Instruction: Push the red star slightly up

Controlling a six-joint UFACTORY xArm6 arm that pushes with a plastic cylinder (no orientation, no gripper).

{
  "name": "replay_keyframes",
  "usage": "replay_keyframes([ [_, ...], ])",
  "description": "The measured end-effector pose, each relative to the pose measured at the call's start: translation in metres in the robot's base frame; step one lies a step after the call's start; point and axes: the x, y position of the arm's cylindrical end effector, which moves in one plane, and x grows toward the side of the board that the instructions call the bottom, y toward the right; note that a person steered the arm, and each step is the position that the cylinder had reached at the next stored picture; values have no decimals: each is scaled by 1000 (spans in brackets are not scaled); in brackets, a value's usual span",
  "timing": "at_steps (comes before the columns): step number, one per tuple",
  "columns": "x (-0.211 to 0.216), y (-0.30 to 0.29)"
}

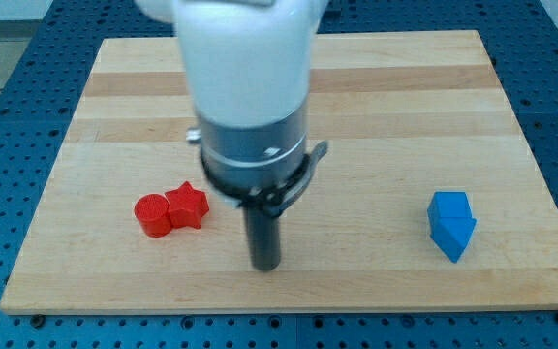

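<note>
The red star (188,205) lies on the wooden board (376,107) at the view's lower left. A red round block (151,214) touches its left side. My tip (264,265) rests on the board to the right of the star and a little lower, about a block's width apart from it. The arm's white and grey body rises above the tip and hides the middle of the board.
A blue block (451,224) with a pointed lower end lies at the view's lower right. The board's bottom edge (289,308) runs close below my tip. A blue perforated table surrounds the board.
</note>
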Motion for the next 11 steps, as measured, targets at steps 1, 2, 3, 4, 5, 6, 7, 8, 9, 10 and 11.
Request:
replay_keyframes([
  [1,-11,-4],
  [2,-17,-14],
  [3,-6,-35],
  [4,-22,-62],
  [5,-48,-79],
  [6,-79,-78],
  [7,-113,-74],
  [8,-128,-72],
  [9,-130,-72],
  [10,-130,-72],
  [11,-124,-76],
])
